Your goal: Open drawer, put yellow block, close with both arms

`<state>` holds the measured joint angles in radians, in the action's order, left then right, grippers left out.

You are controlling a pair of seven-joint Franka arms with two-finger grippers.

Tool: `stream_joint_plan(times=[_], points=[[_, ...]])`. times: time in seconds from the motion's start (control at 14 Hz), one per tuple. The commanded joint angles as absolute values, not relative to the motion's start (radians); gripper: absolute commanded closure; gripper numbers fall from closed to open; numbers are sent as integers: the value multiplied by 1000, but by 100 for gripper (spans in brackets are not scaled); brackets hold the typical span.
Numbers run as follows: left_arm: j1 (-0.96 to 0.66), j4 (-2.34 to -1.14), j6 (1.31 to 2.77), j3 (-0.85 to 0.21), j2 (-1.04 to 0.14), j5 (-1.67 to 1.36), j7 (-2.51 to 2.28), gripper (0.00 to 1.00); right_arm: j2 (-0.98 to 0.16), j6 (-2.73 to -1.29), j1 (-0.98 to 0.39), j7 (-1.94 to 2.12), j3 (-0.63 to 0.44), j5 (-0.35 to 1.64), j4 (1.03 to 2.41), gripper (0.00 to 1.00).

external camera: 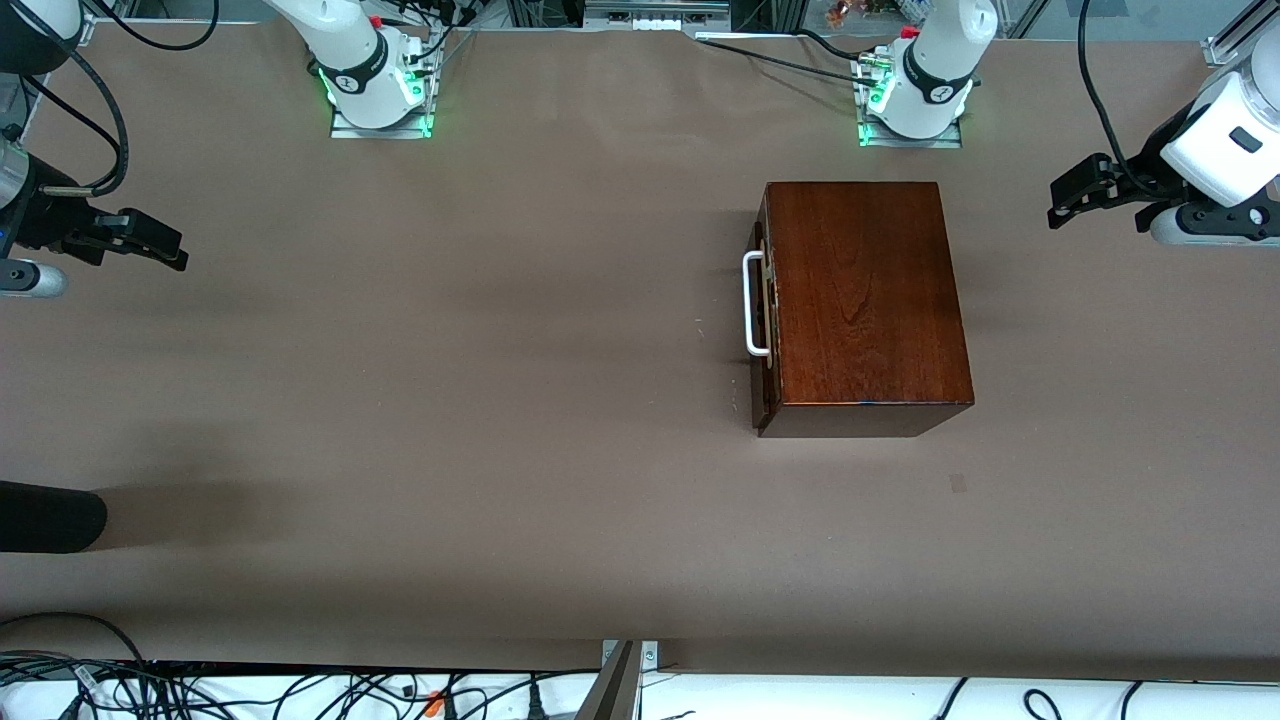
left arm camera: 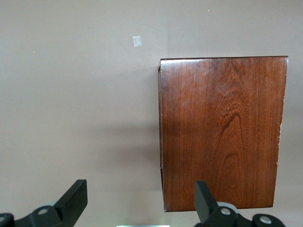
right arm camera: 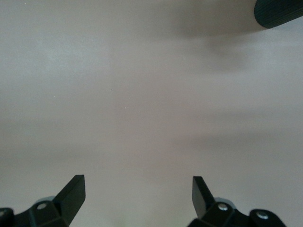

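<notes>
The dark wooden box [external camera: 865, 300] stands on the table toward the left arm's end. Its drawer is shut, with the white bar handle [external camera: 755, 304] on the side facing the right arm's end. The box top also shows in the left wrist view [left arm camera: 222, 132]. My left gripper [external camera: 1075, 192] hangs open and empty in the air at the left arm's end of the table; it also shows in the left wrist view [left arm camera: 140, 198]. My right gripper [external camera: 150, 240] hangs open and empty at the right arm's end; it also shows in the right wrist view [right arm camera: 138, 196]. The yellow block is out of view.
A black rounded object [external camera: 50, 517] juts in at the right arm's end, nearer the front camera; it also shows in the right wrist view [right arm camera: 279, 12]. A small grey patch [external camera: 958, 483] lies on the brown table [external camera: 450, 400]. Cables [external camera: 200, 690] lie along the front edge.
</notes>
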<state>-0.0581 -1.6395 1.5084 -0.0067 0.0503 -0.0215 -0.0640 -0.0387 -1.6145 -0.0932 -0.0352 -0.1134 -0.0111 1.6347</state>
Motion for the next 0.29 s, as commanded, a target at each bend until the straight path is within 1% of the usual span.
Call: stream_joint_plan(times=[0.0, 0.21], points=[[-64, -1603, 1477, -9, 34, -35, -67, 0, -31, -1600, -84, -43, -104, -11, 1628, 0], [-61, -1595, 1471, -9, 28, -37, -69, 0, -31, -1600, -84, -43, -104, -11, 1628, 0]])
